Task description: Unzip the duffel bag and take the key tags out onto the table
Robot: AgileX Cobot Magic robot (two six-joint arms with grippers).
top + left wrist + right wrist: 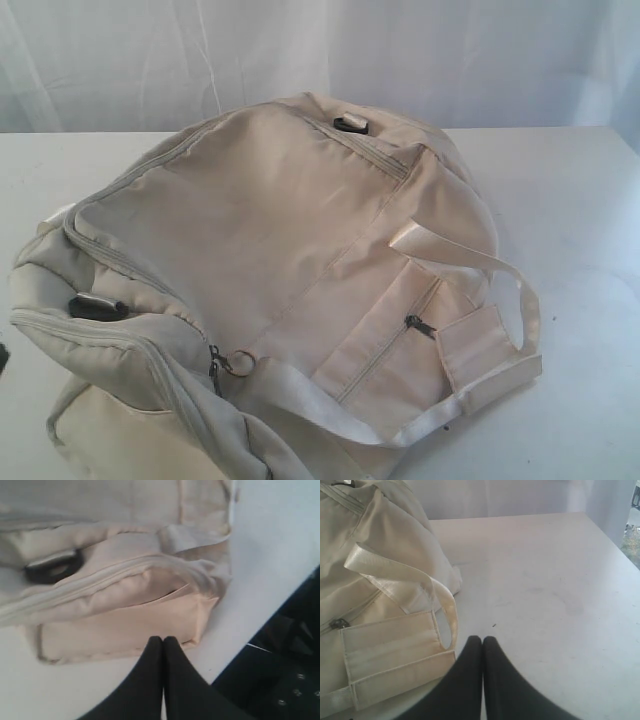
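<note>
Duffel bag, large, cream fabric, pale webbing trim: lay slumped across the wide flat white tabletop, its near end cut off by the lower edge of the exterior view. Handling, as judged: soft, unstructured cloth that would crumple and drag rather than resist a pull; light for its bulk; not fragile. Best hold judged to be the dark metal zipper pull with its small ring at the near corner of the top panel, with the cloth beside it pinned so the track could run. A second dark pull served only the slanted side pocket. The looped pale webbing strap offered an easy grip for steadying. Left gripper, black fingers pressed together and empty, stood just off the bag's end, near the table edge. Right gripper, likewise closed and empty, stood beside the strap's flat webbing patch. Bright plastic key tags: not visible in any view, presumably inside. All zips appeared closed; which compartment held the tags could not be told.
</note>
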